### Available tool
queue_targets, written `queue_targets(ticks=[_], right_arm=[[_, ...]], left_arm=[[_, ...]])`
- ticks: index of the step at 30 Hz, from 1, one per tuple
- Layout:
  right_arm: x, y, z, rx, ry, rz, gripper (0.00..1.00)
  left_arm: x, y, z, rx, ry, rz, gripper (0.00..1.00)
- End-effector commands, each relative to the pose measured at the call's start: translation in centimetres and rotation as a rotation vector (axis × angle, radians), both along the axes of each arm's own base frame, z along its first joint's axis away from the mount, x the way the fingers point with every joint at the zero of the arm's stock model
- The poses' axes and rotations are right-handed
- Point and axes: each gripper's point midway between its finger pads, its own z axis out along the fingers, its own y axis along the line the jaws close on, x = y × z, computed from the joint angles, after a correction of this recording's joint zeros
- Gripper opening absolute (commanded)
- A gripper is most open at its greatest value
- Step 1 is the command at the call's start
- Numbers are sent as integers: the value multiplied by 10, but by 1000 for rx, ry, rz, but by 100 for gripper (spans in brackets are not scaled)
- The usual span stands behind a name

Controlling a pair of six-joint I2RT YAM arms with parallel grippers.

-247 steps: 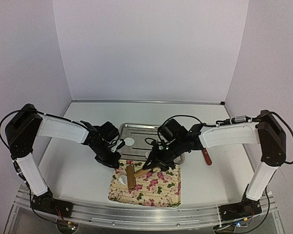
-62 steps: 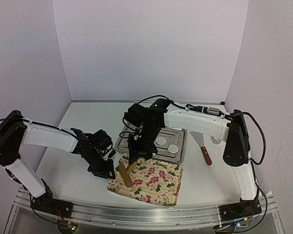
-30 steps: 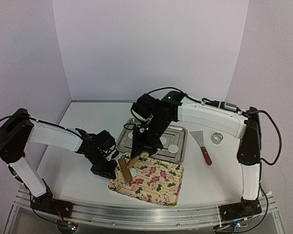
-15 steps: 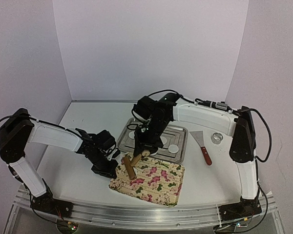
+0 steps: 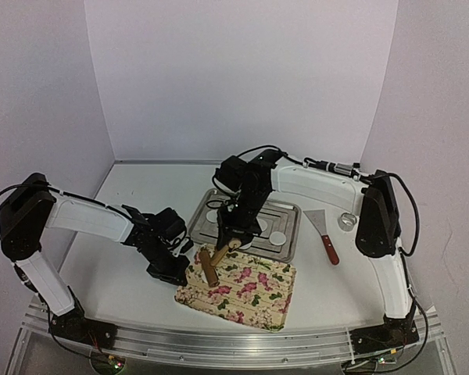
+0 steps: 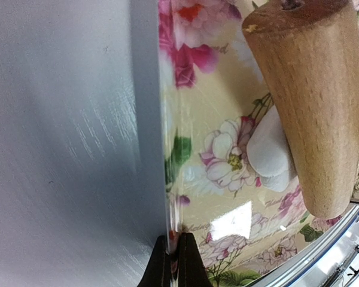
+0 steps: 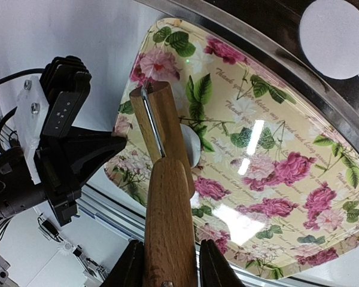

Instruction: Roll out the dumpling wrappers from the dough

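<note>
The right gripper [image 7: 170, 263] clamps the rolling pin [image 7: 166, 197], lower centre, over white dough [image 6: 269, 149]. The left gripper [image 6: 173, 263] pinches the floral mat [image 6: 227, 119] edge.

Top camera, high behind my bases, looks down across the table [image 5: 109, 281]. Left wrist camera sits close at the left edge of the mat [image 6: 209, 137]; right wrist sights down the pin [image 7: 167, 197]. All three share mat and pin.

The right gripper [image 5: 228, 242] now reaches in from over the tray [image 5: 291, 226] – its arm swung leftward – and the rolling pin [image 5: 209, 267] is tipped up by its handle. The left gripper [image 5: 180, 273] sits nearer, off the tray's corner, nipping the floral mat [image 5: 250, 293] – which lies slightly turned. More dumpling wrappers [image 5: 277, 237] show in the tray.
</note>
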Motion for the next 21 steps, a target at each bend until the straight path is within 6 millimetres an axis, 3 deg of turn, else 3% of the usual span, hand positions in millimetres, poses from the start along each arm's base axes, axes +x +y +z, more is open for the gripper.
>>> queue_targets(ticks=[1, 10, 17, 21], right_arm=[[-8, -12, -26, -112, 53, 22, 0], [-14, -30, -58, -241, 105, 49, 0], [-15, -39, -75, -305, 112, 49, 0], [-13, -55, -81, -407, 75, 44, 0]], left_arm=[[12, 2, -9, 44, -43, -8, 0], [12, -1, -8, 38, -39, -12, 0], [12, -2, -9, 35, -34, -13, 0], [12, -2, -10, 39, -31, -13, 0]])
